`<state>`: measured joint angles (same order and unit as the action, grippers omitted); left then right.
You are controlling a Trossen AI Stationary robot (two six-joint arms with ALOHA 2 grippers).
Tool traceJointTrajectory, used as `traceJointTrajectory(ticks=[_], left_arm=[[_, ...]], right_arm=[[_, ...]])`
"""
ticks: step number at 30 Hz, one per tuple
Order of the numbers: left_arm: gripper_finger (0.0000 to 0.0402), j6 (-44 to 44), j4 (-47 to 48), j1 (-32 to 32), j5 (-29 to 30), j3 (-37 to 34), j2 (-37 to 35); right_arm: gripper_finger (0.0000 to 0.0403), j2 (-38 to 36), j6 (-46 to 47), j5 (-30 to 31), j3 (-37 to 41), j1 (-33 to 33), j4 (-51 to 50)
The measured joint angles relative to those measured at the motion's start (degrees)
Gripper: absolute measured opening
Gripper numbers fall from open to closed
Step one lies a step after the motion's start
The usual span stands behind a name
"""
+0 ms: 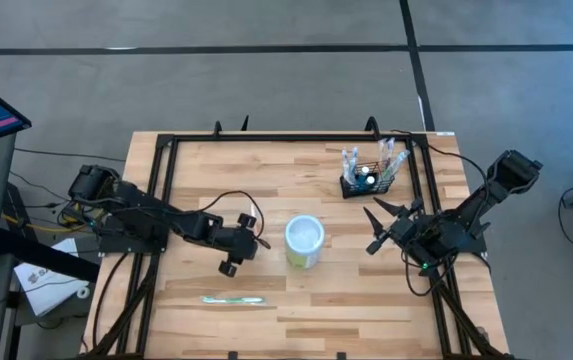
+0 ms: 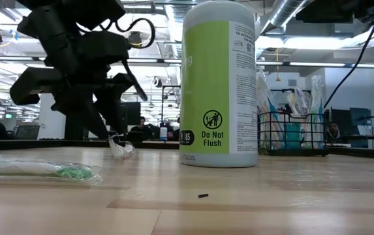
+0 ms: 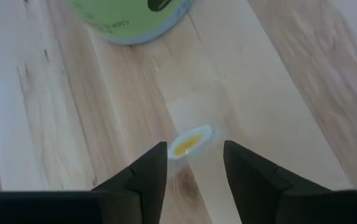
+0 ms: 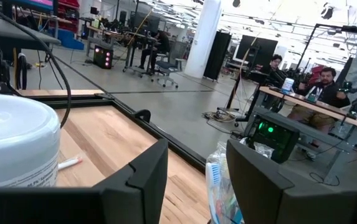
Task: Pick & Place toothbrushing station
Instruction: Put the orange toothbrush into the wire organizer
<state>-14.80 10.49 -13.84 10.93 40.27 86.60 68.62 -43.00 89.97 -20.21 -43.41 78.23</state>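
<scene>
1. The toothbrushing station (image 1: 369, 180), a black wire-mesh basket holding wrapped items, stands at the counter's (image 1: 366, 300) far right, apart from both arms.
2. The left gripper (image 1: 234, 254) hangs low just beside the white-and-green wipes canister (image 1: 304, 241), fingers (image 3: 150, 174) apart, over a small clear-wrapped piece (image 3: 189, 142) on the wood.
3. The right gripper (image 1: 378, 226) sits right of the canister, in front of the basket, fingers spread, holding nothing.
4. A wrapped toothbrush (image 1: 232, 299) lies near the front edge.

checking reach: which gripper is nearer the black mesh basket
Right. The right gripper sits just in front of the basket; the left gripper is far across, beyond the wipes canister.
</scene>
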Motion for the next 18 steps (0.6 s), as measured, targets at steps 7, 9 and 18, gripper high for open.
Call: traceJointTrajectory(ticks=[7,9,18], left_arm=[[0.0153,0.0,0.1,-0.5,-0.1,0.0,1.5],[0.0152,0.0,-0.7,-0.5,-0.1,0.0,2.4],[0.0154,0.0,-2.5,-0.9,-0.1,0.0,5.0]], right_arm=[[0.0154,0.0,0.0,0.0,0.0,0.1,-0.3],[0.0154,0.0,0.0,0.0,0.0,0.1,-0.3],[0.0154,0.0,0.0,0.0,0.0,0.1,-0.3]])
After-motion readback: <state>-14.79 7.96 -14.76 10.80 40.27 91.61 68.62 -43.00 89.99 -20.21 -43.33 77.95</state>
